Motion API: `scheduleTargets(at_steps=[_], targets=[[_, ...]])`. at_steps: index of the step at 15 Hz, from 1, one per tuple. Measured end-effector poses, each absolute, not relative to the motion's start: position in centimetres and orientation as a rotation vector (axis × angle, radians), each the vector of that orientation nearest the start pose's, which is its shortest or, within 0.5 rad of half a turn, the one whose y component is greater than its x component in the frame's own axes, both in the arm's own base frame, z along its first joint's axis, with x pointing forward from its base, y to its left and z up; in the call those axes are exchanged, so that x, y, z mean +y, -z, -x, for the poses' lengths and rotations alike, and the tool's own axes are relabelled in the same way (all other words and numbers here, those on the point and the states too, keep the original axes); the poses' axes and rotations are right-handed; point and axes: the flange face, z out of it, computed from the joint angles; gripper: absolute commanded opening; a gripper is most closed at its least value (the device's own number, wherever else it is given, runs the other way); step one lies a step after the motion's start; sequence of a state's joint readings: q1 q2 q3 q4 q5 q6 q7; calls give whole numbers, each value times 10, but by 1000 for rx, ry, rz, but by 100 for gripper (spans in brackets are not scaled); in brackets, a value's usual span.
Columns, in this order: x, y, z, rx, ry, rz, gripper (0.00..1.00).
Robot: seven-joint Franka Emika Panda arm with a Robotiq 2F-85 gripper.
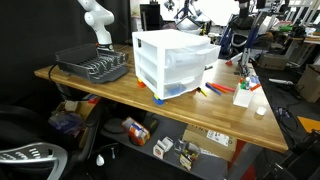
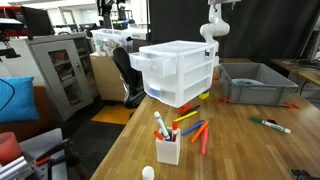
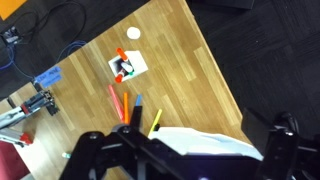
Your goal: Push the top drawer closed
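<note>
A small white plastic cabinet (image 1: 150, 45) with three translucent drawers stands on the wooden table (image 1: 120, 88). The top drawer (image 2: 158, 58) is pulled out a little past the two below; it also shows in an exterior view (image 1: 190, 47). In the wrist view the cabinet's white top (image 3: 200, 142) lies just under my gripper (image 3: 205, 150), whose dark fingers stand wide apart and hold nothing. My gripper is at the top edge of both exterior views, mostly cut off by the frame.
A grey dish rack (image 1: 95, 66) sits beside the cabinet. A white cup of markers (image 2: 167, 148), loose markers (image 2: 195, 130) and a small white ball (image 2: 148, 172) lie in front of the drawers. The table edge (image 3: 215, 60) is close.
</note>
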State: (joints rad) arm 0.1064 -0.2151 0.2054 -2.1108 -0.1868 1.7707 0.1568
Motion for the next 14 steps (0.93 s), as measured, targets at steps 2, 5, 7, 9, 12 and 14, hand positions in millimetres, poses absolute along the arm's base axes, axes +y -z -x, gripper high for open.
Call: scheduleTargets(at_steps=[2, 5, 7, 9, 12, 14], targets=[[153, -474, -452, -478, -72, 3344, 100], [171, -436, -433, -730, -12, 3297, 100], [177, -419, -423, -896, 33, 3278, 100], [184, -408, -412, -1066, 35, 3264, 100], [186, -408, -405, -1164, 32, 3252, 100], [186, -409, -405, -1173, 36, 3251, 100]])
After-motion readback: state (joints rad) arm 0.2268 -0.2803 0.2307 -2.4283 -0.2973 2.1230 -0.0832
